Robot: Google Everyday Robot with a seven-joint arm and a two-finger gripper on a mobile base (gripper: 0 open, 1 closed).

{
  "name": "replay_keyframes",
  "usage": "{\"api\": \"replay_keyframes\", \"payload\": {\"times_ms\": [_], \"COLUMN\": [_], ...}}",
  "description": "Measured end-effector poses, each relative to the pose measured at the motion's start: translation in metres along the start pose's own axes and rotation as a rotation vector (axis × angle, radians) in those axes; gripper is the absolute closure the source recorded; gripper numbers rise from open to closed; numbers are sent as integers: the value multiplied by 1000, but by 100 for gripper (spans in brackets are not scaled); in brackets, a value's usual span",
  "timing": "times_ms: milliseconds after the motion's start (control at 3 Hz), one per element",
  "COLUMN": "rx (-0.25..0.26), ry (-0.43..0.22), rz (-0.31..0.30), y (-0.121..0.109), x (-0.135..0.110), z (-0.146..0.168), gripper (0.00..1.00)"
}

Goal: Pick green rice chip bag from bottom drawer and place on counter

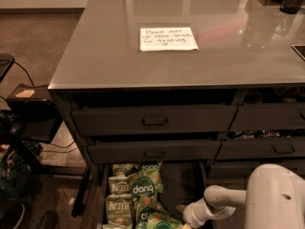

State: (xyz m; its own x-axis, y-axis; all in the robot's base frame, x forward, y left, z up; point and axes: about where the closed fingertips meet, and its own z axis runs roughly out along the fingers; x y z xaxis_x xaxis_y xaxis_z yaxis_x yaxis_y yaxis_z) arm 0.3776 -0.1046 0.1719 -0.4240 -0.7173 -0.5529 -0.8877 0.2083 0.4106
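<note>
White pincer (187, 217), grip state untellable, at four o'clock of glossy bright-green "dang" bag (143, 189) in deep dark bottom drawer (183, 185).

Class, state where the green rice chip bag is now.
Camera view, lower centre: the green rice chip bag lies in the open bottom drawer, right of the Kettle bags, with the gripper at its lower right.

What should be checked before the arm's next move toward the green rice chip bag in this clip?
1. Bottom drawer open: ok.
2. Green rice chip bag in view among the Kettle bags: ok.
3. Gripper low at the drawer, right of the bags: ok.
4. Gripper touching the green rice chip bag: cannot tell.
5. Bare counter beside the paper note for placing: ok.
</note>
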Motion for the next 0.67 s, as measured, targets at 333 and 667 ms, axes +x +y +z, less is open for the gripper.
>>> {"api": "replay_keyframes", "payload": {"times_ms": [333,667], "rx": [-33,-74], "ry": [-4,-8], "rz": [24,39], "y": [-3,1], "x": [7,9], "z": [16,29], "gripper": [0,0]}}
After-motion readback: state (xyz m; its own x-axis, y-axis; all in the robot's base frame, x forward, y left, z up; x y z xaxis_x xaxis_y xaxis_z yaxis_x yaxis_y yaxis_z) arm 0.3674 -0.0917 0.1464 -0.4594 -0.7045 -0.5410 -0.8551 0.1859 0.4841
